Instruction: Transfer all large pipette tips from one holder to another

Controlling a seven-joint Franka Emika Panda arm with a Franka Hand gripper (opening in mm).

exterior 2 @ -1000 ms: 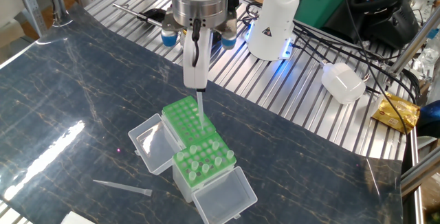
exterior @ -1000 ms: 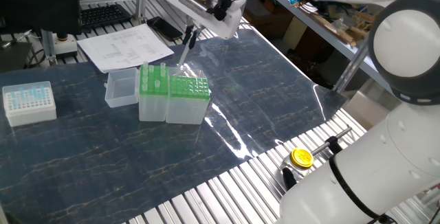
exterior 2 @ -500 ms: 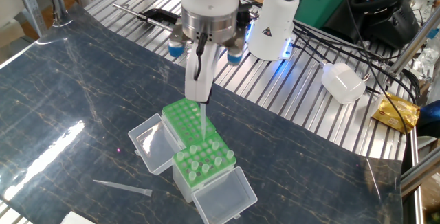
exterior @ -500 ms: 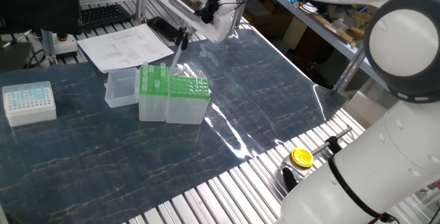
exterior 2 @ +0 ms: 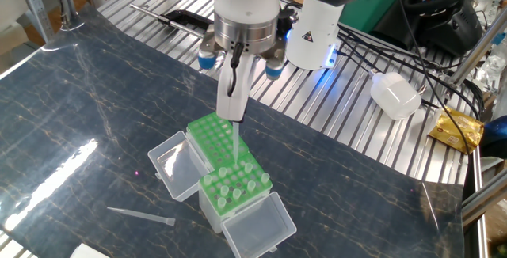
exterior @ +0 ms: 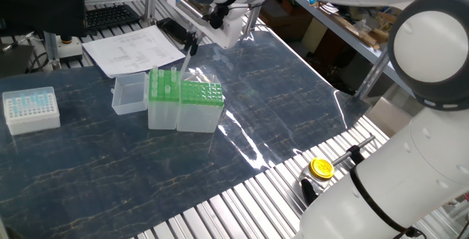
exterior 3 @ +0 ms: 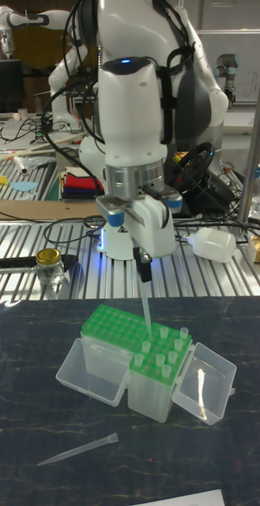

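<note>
My gripper [exterior 2: 231, 117] [exterior 3: 145, 274] [exterior: 191, 46] is shut on the top of one large pipette tip [exterior 2: 237, 143] [exterior 3: 146, 310], which hangs nearly upright. Its lower end is just above where the two green-topped boxes meet. The wider holder [exterior 2: 208, 130] [exterior 3: 104, 322] [exterior: 202, 92] shows a flat green grid of holes. Against it stands the narrower, taller holder [exterior 2: 237, 184] [exterior 3: 163, 353] [exterior: 163, 86], with several tips standing in its rack. Another large tip [exterior 2: 142, 216] [exterior 3: 78, 450] lies flat on the table in front of the boxes.
Clear open lids [exterior 2: 177, 164] [exterior 2: 258, 226] flank the boxes. A white box of pale-blue tips [exterior: 31, 109] sits far left. Papers [exterior: 132, 48] lie behind, and a yellow-capped jar [exterior: 321, 168] stands on the metal slats. The robot's base [exterior 2: 315, 20] stands behind the boxes.
The gripper has carried the tip a little sideways from over the wider holder toward the taller one, and the wrist has turned slightly. The boxes and the loose tip have not moved.
</note>
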